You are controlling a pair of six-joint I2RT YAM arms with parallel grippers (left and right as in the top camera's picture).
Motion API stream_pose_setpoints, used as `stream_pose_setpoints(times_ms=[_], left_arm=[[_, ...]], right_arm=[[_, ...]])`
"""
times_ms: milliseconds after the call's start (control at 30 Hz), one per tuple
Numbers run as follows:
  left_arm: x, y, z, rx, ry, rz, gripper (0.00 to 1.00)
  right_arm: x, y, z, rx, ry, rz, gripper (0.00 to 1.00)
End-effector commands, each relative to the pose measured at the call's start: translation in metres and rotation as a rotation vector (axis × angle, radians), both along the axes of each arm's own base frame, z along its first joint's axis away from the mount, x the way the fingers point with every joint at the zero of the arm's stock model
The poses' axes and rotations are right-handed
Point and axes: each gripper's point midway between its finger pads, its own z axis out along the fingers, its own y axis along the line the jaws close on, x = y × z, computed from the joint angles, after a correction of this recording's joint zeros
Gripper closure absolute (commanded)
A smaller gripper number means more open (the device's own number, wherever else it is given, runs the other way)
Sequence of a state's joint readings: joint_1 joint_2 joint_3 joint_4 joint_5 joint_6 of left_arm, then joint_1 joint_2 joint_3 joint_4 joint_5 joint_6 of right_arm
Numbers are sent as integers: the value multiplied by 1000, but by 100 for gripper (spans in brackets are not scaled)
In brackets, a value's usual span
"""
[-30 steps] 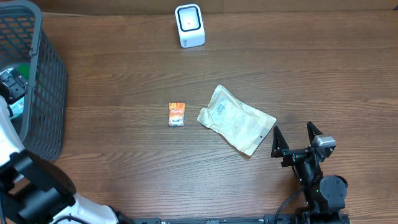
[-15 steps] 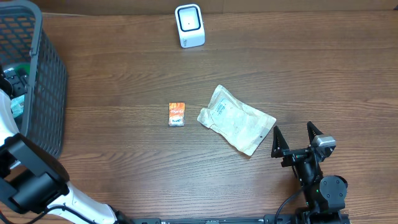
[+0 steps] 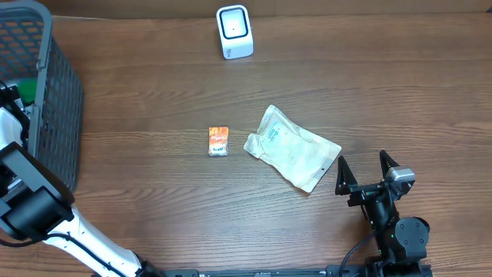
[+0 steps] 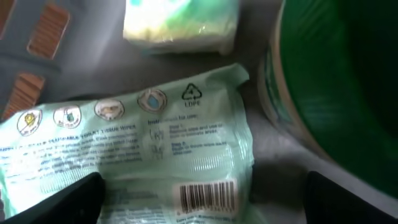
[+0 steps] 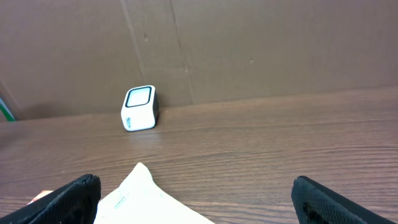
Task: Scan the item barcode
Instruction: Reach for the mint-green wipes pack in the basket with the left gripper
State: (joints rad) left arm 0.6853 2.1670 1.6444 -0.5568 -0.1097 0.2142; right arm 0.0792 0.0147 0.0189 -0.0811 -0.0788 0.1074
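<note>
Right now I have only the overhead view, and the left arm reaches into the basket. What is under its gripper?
Observer: A pale green wipes pack, lying flat under the open left gripper.
Operator: Is a barcode showing?
Observer: Yes, the barcode faces up, near the pack's lower edge in the wrist view.
Operator: Anything else in there?
Observer: A small wrapped packet lies just beyond the pack's top edge.

tabletop point(image 3: 154, 92): brown wood grain. basket point(image 3: 55, 100): dark grey mesh. scanner point(image 3: 234, 32): white, pale face with dark outline. small packet point(image 3: 218, 141): orange. pouch point(image 3: 293, 147): white, grey print. pack point(image 4: 149, 162): pale green, black barcode.
</note>
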Motion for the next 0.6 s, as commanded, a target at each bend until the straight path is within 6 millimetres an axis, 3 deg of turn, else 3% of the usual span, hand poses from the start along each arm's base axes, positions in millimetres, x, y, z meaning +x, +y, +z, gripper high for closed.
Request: stream_pose_setpoints(times_ms=[0, 267, 400, 567], left_arm=[[-2, 1, -17, -14, 27, -11, 20], [-5, -2, -19, -25, 41, -7, 62], [-12, -7, -23, -61, 55, 33, 96], [-20, -13, -27, -101, 71, 90, 96]], right_arm=[[0, 0, -2, -4, -6, 2, 0], [0, 0, -2, -4, -6, 2, 0], [0, 0, -2, -4, -6, 2, 0], [0, 0, -2, -4, -6, 2, 0]])
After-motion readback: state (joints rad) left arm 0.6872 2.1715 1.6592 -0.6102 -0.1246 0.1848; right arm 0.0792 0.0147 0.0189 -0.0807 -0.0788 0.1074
